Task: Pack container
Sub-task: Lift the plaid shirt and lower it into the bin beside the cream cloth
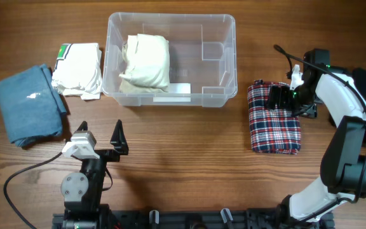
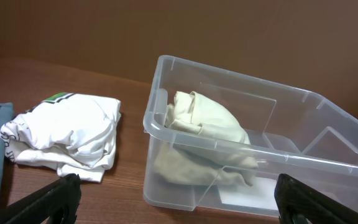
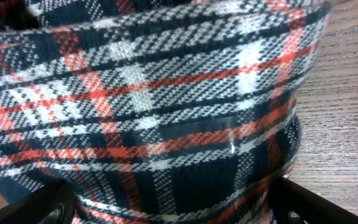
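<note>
Closest to us, a red, white and dark plaid cloth (image 3: 166, 112) fills the right wrist view, bunched up between the two black fingers (image 3: 39, 208) of the right gripper (image 3: 176, 204). Those fingers stand wide apart at the lower corners of the view, so we read the hand as spread open with the cloth bulging between its jaws, not pinched.

From overhead, we see the folded plaid lying on the wooden table (image 1: 183, 159) on the right side, with the right arm's wrist over its far end.

On the near left, the left gripper (image 1: 100, 130) is raised above the table with its fingers splayed wide, apart from every garment.

Farther left lies a folded blue garment (image 1: 30, 102). Just beside it is a crumpled white garment (image 1: 78, 69) with a green patch at its far corner.

Beyond the left gripper, at the middle of the far side, the container (image 1: 230, 57) stands upright on the table, between the white garment and the plaid cloth and well apart from both grippers. A cream garment (image 1: 146, 60) lies bundled in its left half, while the right half shows only the moulded ribs. A white label (image 1: 173, 95) shows at its near wall.
</note>
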